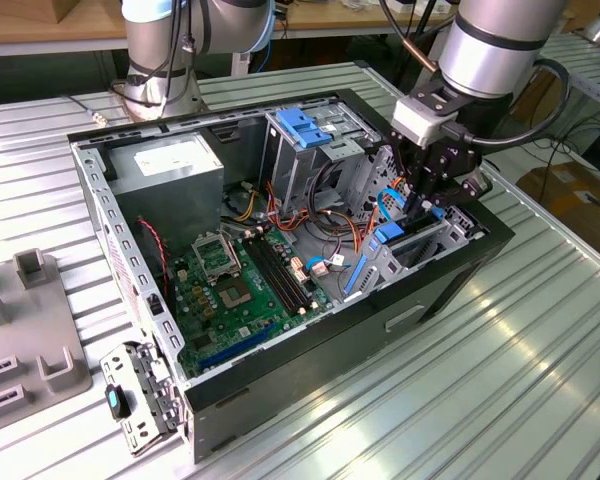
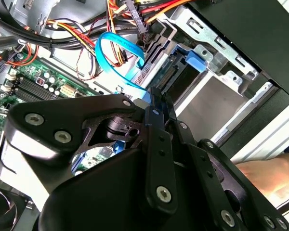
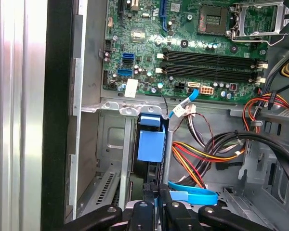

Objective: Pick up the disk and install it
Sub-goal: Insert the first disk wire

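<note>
The disk (image 1: 385, 237) stands on edge in the drive bay at the front corner of the open computer case (image 1: 310, 370), at the exterior view's right. Its bright blue frame (image 3: 151, 139) rises from the bay's metal rails. In the second wrist view the blue tab (image 2: 195, 60) sits beside the disk's connector edge. My gripper (image 1: 425, 205) reaches down into the bay from above. Its black fingers (image 3: 148, 195) are drawn close together in line with the disk's edge, shut on it. The fingertips (image 2: 156, 108) lie right next to a blue data cable (image 2: 118, 53).
A green motherboard (image 1: 230, 280) fills the case floor. A grey box with a white label (image 1: 170, 165) and a cage with a blue bracket (image 1: 305, 125) sit behind. Loose cables (image 3: 216, 149) crowd the bay. A person's hand (image 2: 269, 178) rests outside the case. Grey fixtures (image 1: 30, 340) stand on the table.
</note>
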`<state>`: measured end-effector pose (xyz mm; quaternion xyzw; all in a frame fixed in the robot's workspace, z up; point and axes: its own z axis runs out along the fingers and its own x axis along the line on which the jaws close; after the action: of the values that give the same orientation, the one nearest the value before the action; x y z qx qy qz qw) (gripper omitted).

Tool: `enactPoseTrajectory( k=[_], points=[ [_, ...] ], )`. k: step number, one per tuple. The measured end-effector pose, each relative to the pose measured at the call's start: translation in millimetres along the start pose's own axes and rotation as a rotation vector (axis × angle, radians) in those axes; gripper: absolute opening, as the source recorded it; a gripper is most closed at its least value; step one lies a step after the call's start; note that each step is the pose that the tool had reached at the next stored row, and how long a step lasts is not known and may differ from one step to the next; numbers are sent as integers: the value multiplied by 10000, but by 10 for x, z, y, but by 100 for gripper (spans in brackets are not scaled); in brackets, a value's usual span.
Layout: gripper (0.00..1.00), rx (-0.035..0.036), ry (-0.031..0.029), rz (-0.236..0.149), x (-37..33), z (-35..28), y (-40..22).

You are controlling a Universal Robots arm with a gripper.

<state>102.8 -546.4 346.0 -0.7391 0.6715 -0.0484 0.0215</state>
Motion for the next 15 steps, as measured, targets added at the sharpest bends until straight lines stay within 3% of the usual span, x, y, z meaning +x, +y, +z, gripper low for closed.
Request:
enactPoseTrajectory(
  k=[15],
  points=[
    [16, 0, 4, 0, -1, 63, 7]
  ],
)
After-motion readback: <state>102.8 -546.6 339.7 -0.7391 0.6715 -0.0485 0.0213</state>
